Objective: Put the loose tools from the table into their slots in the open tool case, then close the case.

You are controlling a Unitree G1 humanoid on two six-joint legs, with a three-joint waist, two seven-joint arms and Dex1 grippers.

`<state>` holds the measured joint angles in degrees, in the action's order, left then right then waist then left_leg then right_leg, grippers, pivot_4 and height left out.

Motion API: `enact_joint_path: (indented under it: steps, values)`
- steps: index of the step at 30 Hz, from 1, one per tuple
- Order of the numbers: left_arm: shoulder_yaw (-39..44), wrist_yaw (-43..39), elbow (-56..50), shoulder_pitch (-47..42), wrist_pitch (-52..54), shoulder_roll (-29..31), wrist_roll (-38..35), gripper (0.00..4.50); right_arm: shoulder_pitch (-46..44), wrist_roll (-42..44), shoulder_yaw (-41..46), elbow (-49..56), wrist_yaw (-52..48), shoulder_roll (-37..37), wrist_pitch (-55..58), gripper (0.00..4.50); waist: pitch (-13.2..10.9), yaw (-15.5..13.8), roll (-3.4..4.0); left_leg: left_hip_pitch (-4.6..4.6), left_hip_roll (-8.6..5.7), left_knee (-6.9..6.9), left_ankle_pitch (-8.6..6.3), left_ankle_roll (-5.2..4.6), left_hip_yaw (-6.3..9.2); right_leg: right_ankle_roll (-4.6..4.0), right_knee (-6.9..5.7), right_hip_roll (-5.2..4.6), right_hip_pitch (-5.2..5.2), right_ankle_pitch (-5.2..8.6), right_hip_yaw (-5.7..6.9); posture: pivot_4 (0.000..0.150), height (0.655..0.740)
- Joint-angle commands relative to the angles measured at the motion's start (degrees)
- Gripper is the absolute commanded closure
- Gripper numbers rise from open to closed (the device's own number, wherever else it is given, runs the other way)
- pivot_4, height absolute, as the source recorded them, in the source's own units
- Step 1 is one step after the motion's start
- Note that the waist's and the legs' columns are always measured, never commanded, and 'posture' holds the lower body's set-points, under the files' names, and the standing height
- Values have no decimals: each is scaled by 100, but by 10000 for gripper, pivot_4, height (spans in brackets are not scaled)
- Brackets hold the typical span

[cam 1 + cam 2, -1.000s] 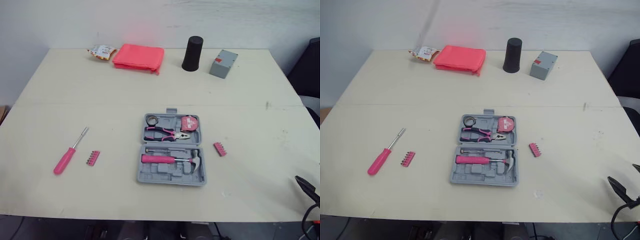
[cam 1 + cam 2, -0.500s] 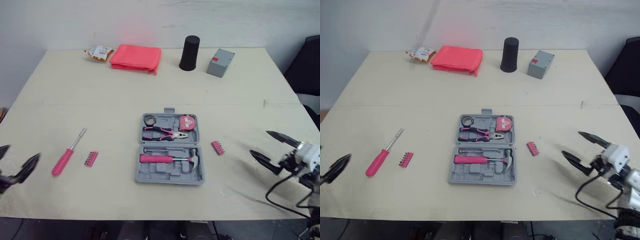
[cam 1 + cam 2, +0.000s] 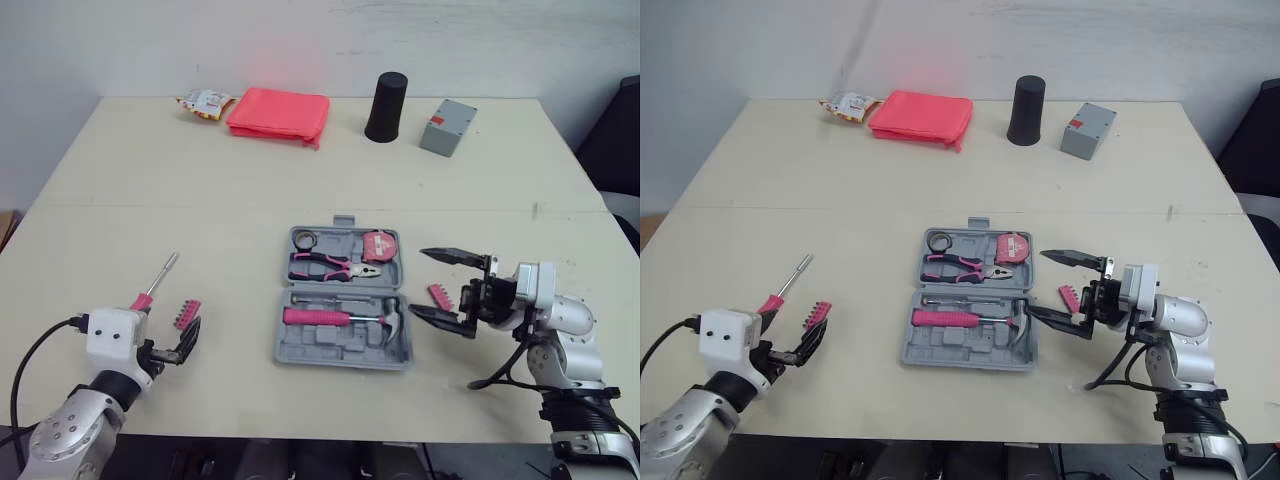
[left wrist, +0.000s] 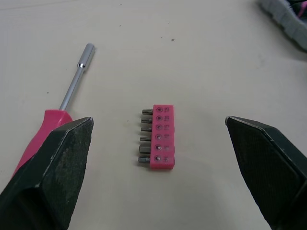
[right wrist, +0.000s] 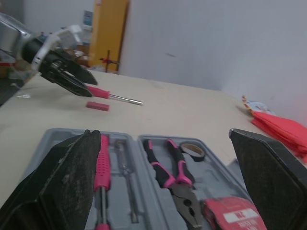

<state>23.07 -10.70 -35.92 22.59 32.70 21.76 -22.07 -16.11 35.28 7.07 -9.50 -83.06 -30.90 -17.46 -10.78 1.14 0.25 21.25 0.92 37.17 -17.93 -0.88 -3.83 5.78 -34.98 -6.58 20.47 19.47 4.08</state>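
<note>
Left gripper (image 3: 178,342) spread wide, low over near-left table (image 3: 250,180). Left bits (image 4: 158,136) lie dead centre between fingers, just ahead of tips. Screwdriver (image 4: 53,125) just left of bits, handle by one finger. Right gripper (image 3: 418,282) spread wide, just right of open case (image 3: 345,340), facing it. Right bits (image 3: 438,296) on table, seen between its fingers.

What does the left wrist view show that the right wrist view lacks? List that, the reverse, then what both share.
Left wrist, not right wrist: the steel bit tips in the pink plastic bit holder. Right wrist, not left wrist: the pink-handled hammer, dark tape roll and pink tape measure in their slots, plus the red fabric pouch. Both: the pink-handled screwdriver, that bit holder, the grey plastic tool case, the pink-and-black pliers, the open left gripper.
</note>
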Motion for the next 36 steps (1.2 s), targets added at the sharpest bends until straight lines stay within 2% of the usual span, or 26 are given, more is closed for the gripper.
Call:
enact_joint_path:
  steps: [1, 16, 22, 29, 30, 31, 36]
  values:
    - [-131, -119, 313, -13, -74, 32, 156, 280, 11, 4, 116, 65, -43, -26, -90, 0, 0, 2, -1, 0, 0, 0, 0, 0, 0, 0, -1, 0, 0, 0, 0, 1500, 7400]
    - [-411, -853, 1363, -665, -559, 254, 297, 280, 272, -124, 257, -264, -52, 14, -671, 0, 1, -107, -1, -4, 0, 4, 4, 2, 1, 0, -9, -2, 0, 0, 2, 1500, 7400]
    - [-481, -1444, 1999, -634, -718, 435, 239, 280, 339, -179, 220, -113, 115, 3, -691, 0, 12, -103, 18, -7, 0, 3, 6, 5, 0, 0, -12, -2, 0, 0, 3, 1500, 7400]
    - [-531, -1671, 2300, -516, -918, 444, 270, 280, 322, -246, 235, -26, 317, -60, -659, 0, 25, -97, 38, -13, 0, -1, 6, 4, -3, 0, -14, -2, -1, 0, 0, 1500, 7400]
    - [-533, -1672, 2301, -520, -910, 426, 256, 5650, 318, -259, 233, -51, 325, -64, -669, 0, 26, -97, 41, -13, 0, -1, 6, 4, -3, 0, -14, -2, -1, 0, 0, 1500, 7400]
    - [-547, -1689, 2299, -520, -907, 426, 248, 7874, 314, -274, 238, -71, 347, -69, -672, 0, 28, -97, 43, -13, 0, -1, 6, 4, -3, 0, -14, -2, -1, 0, 0, 1500, 7400]
    - [-653, -1716, 2247, -489, -859, 465, 298, 28497, 333, -305, 282, -197, 386, -93, -719, 0, 32, -107, 50, -14, 0, 0, 5, 3, -5, 0, -14, -3, -1, 0, -2, 1500, 7400]
